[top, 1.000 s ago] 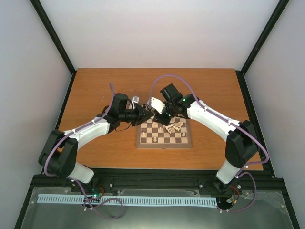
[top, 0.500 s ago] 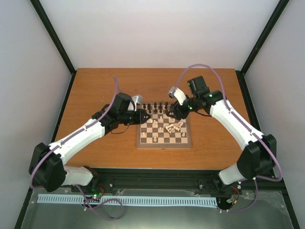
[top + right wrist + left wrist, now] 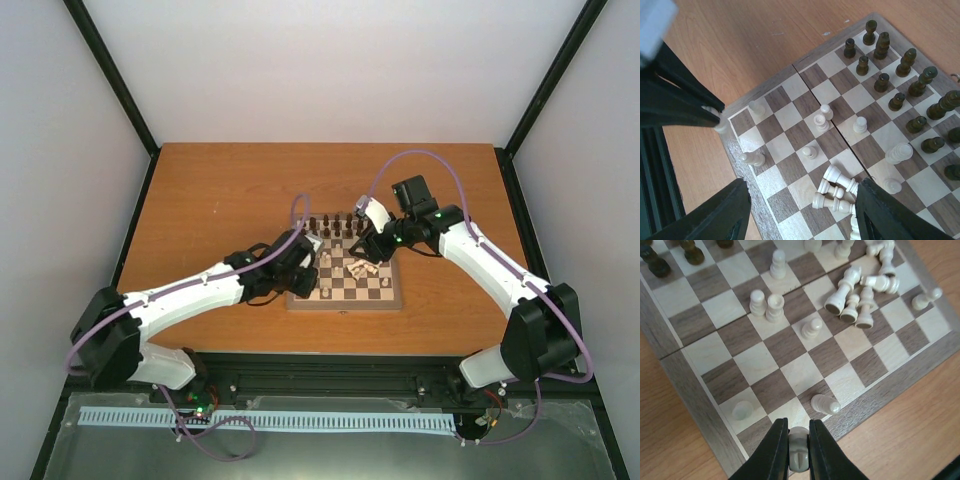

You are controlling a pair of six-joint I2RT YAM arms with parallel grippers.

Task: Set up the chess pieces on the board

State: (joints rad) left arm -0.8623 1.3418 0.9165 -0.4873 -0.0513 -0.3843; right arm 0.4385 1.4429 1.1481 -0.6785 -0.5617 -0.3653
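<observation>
The chess pieces (image 3: pixel 362 268) crowd the board (image 3: pixel 345 304) at mid-table; no writing is readable from above

Left wrist: the left gripper (image 3: pixel 799 437) pinches a cream piece (image 3: pixel 799 456) at the board's edge, and could knock the upright pawn (image 3: pixel 825 404) just beside it

Right wrist: the right gripper (image 3: pixel 801 185) hangs spread wide above the fallen heap (image 3: pixel 835 192); lowering may scatter it. No labels

A: Board (image 3: pixel 790 375) under the left gripper (image 3: pixel 799 430): wood, satin finish, grain showing in the dark squares.

B: Confirmed. Cream piece (image 3: pixel 799 456) between its fingers (image 3: pixel 774 452): turned wood, smooth, matt. Fingers: matt black plastic.

A: Dark pieces (image 3: pixel 910 57) beyond the right gripper (image 3: pixel 802 197): wood, slight gloss.

B: Table (image 3: pixel 912 432) beside the left gripper: orange wood-grain top, smooth, low sheen. Arm shells (image 3: pixel 190 294): white plastic, glossy.
</observation>
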